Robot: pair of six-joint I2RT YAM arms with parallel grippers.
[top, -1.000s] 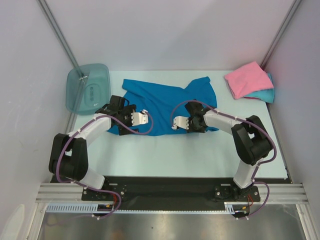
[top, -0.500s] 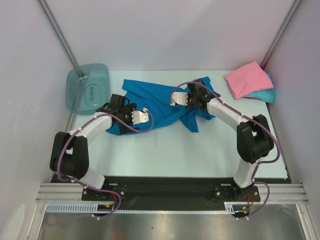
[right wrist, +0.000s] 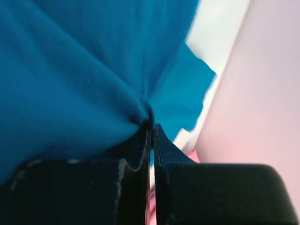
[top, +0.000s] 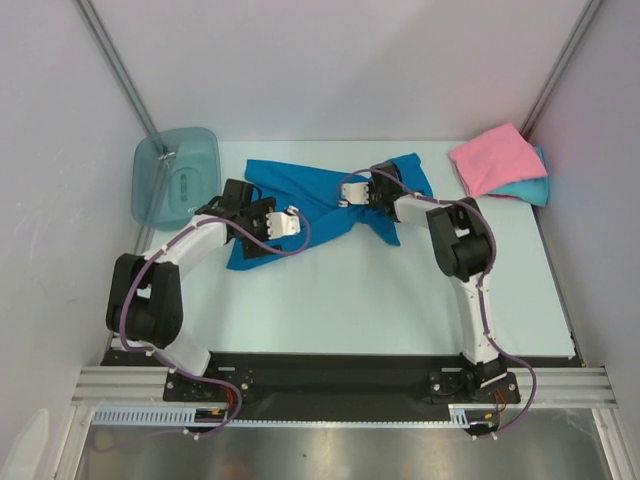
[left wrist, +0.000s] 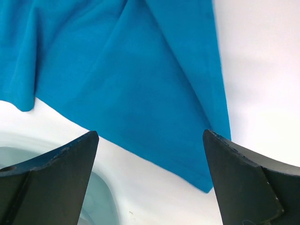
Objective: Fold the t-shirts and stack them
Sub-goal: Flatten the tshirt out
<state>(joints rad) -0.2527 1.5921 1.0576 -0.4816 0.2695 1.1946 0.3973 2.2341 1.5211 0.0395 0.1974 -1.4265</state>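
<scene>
Three t-shirts, two grippers and one bin are on the pale table [top: 380, 300].

The blue t-shirt [top: 320, 200] lies crumpled and creased at the middle far part of the table, and its soft cloth is pulled into folds. The right gripper [top: 350, 195] is closed tight and pinches a bunch of this cloth between its dark fingers; the right arm covers part of the shirt. The left gripper [top: 285, 222] stands wide apart over the shirt's left edge and holds nothing. The folded pink t-shirt [top: 490, 157] rests on the turquoise t-shirt [top: 530, 188] in the far right corner. The translucent teal plastic bin [top: 177, 180], with rounded corners, leans at the far left.
</scene>
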